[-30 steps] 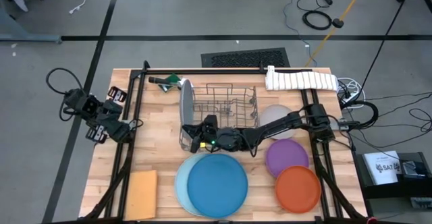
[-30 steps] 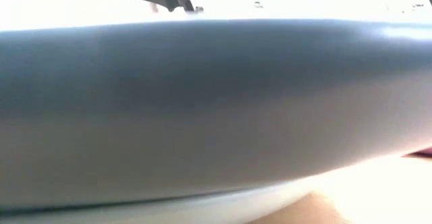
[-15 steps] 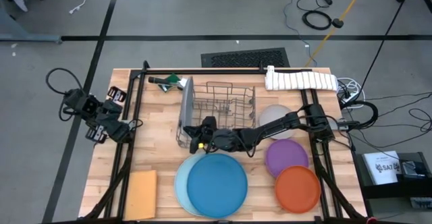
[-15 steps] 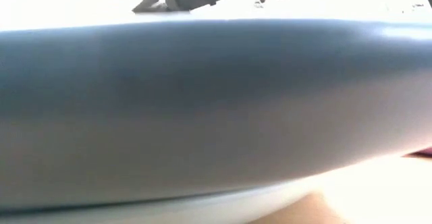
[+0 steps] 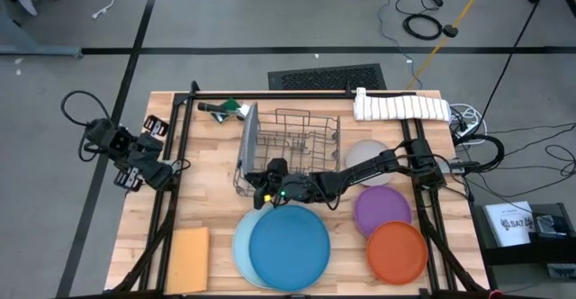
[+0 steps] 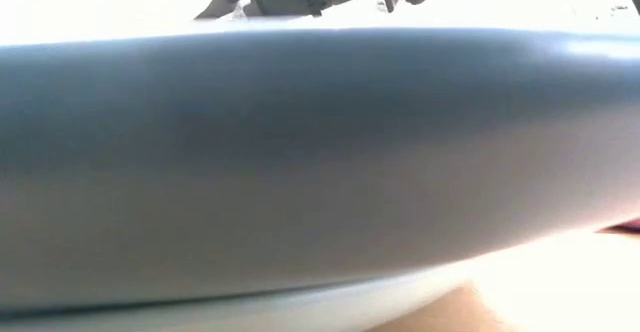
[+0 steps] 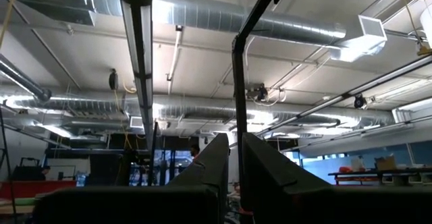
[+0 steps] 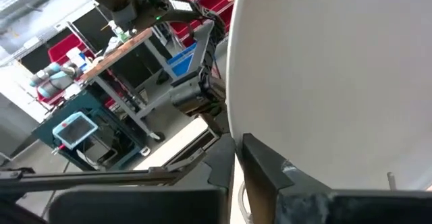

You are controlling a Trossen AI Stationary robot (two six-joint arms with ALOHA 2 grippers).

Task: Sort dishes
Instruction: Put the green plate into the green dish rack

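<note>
From above, the right gripper (image 5: 261,186) reaches across to the rack's (image 5: 301,141) left end, pinching the edge of the grey-blue plate (image 5: 247,141), which stands on edge in the rack. The blue plate (image 5: 290,248) lies on the teal plate (image 5: 239,245) at the table's front; grey (image 5: 367,155), purple (image 5: 382,211) and orange (image 5: 397,251) plates lie to the right. The left gripper (image 5: 166,168) waits at the left edge.

Low view: the blue plate's rim (image 6: 300,152) fills the frame.

Left wrist: fingers (image 7: 266,177) nearly together, holding nothing.

Right wrist: fingers (image 8: 260,160) clamp the plate's (image 8: 337,75) edge.
</note>
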